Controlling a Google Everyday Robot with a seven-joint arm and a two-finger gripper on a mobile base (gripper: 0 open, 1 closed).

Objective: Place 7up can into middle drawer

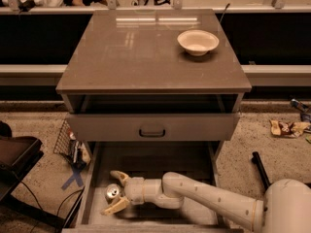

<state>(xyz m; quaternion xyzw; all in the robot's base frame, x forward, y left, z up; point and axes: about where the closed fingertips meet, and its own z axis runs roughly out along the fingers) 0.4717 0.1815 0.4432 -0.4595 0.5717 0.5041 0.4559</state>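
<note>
The 7up can stands upright on the floor of the pulled-out middle drawer, near its front left corner, with its silver top showing. My gripper reaches in from the right, low over the drawer floor. Its two fingers are spread on either side of the can, wider than the can, so it is open around it. The white arm runs from the lower right across the drawer's front part.
The drawer above is slightly open; its grey front with a small dark handle overhangs the back of the middle drawer. A white bowl sits on the cabinet top. A wire basket and cables lie on the floor to the left.
</note>
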